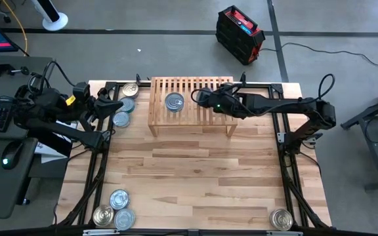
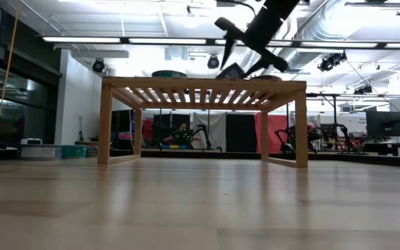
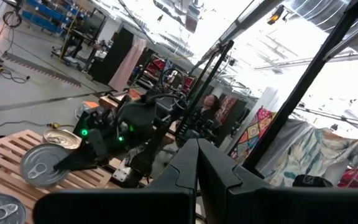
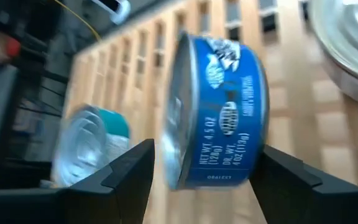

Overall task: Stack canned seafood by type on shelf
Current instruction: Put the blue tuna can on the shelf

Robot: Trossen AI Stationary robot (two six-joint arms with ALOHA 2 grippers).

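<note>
The light-wood slatted shelf stands at the table's far middle. A blue-walled tin is tilted over its slats. My right gripper reaches in level from the right and is open, its fingers wide apart around that tin. A second tin with a gold lid sits on the shelf beside the right arm, which hides it from above. My left gripper is shut, left of the shelf by three tins.
Three more tins are grouped at the table's near left corner and one sits at the near right. The wide middle of the tabletop is bare wood. A keyboard and a mouse lie on a desk off the table's left.
</note>
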